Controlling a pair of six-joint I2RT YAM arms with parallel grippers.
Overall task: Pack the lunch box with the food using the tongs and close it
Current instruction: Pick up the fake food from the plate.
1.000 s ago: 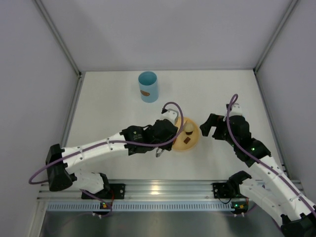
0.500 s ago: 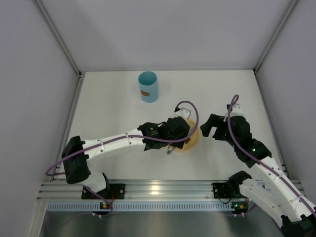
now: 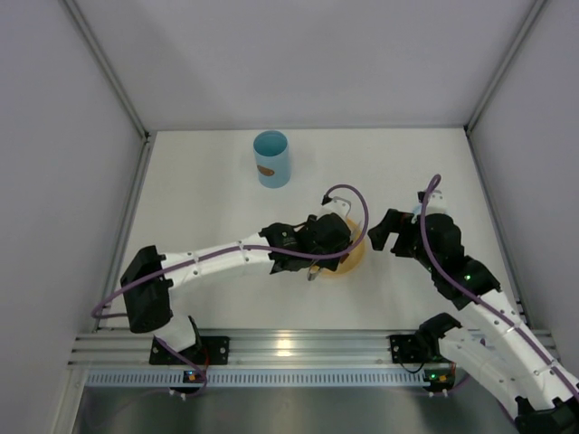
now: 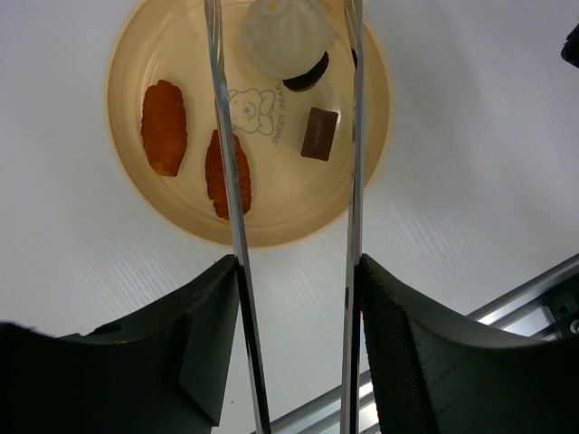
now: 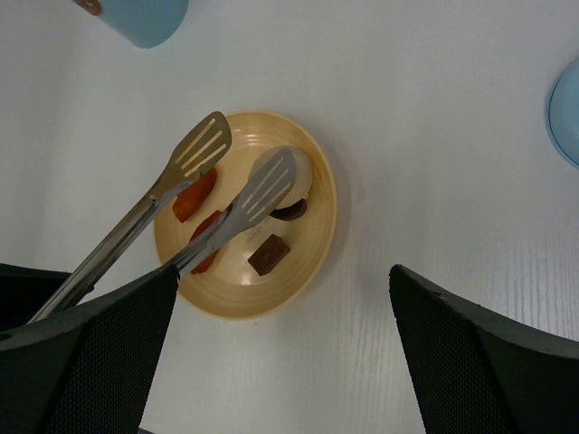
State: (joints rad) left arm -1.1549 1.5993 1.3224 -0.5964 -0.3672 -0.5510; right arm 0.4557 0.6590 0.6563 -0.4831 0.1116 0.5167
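My left gripper (image 4: 294,271) is shut on the tongs (image 4: 233,226), one finger pressing each slim arm from outside. It hangs over the yellow-orange plate (image 4: 127,108). The food lies on that plate: two reddish-brown ovals (image 4: 164,127) (image 4: 213,181), a dark square chunk (image 4: 319,133) and a cream-and-brown round piece (image 4: 285,36). In the right wrist view the tongs (image 5: 244,208) have one slotted head above an oval and one above the round piece. The tongs hold nothing. My right gripper (image 5: 282,280) stands open to the right of the plate. The lunch box (image 3: 271,158) stands upright and uncovered at the back.
A light blue round thing (image 5: 568,108) lies at the right edge of the right wrist view, mostly out of frame. White walls close the table on three sides. The metal rail (image 3: 289,348) runs along the near edge.
My left arm has swung right, bringing the tongs over the plate, and the tong arms have spread slightly. The right arm has stayed put.
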